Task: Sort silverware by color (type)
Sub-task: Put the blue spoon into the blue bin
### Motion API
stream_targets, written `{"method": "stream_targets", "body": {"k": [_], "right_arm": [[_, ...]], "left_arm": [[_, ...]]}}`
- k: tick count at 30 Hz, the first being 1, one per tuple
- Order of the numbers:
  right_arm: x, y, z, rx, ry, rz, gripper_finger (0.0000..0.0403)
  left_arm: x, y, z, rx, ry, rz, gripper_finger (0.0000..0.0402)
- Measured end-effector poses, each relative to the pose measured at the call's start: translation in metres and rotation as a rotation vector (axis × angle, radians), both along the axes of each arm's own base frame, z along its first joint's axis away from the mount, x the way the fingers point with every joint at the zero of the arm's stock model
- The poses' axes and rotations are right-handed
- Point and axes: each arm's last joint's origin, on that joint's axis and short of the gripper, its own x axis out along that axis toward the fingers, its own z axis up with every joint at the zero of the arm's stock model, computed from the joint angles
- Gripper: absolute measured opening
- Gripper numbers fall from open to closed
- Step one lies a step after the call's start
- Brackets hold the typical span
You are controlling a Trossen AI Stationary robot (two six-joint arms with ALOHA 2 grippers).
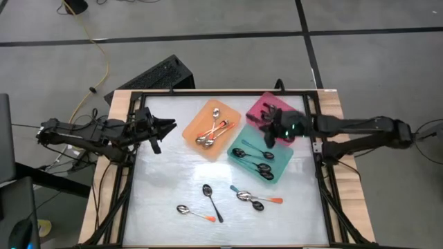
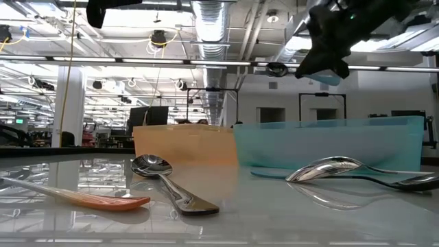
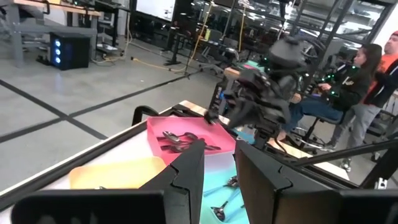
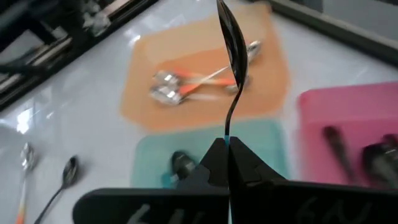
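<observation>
White table [image 1: 166, 187], loose spoons [image 1: 246, 197], three trays [image 1: 211, 129], people [image 3: 354, 81] behind

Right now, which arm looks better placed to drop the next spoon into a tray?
The right: its end effector already pinches a teal-handled spoon above the trays. The left end effector hangs empty at the table's left.

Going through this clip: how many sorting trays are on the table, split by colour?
Orange tray: 1
Teal tray: 1
Pink tray: 1
Total: 3 trays
Not counted: the dark spoon pinched in the right claw over the trays.
</observation>
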Motion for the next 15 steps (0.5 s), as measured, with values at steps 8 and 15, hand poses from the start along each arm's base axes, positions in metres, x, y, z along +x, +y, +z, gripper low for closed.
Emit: {"method": "stream_targets", "body": {"k": [8,15], "right_arm": [[-0.004,0.047,-0.015,0.032,0.073,-0.076,0.0001],[-0.009,0.059,-0.035,0.074,0.1,-0.126,0.0001]], "left_arm": [[0.0,0.0,0.0,-0.015,-0.006,-0.015,0.0076],[0.0,0.0,0.0,-0.014,-0.005,-0.016,0.0076]]}}
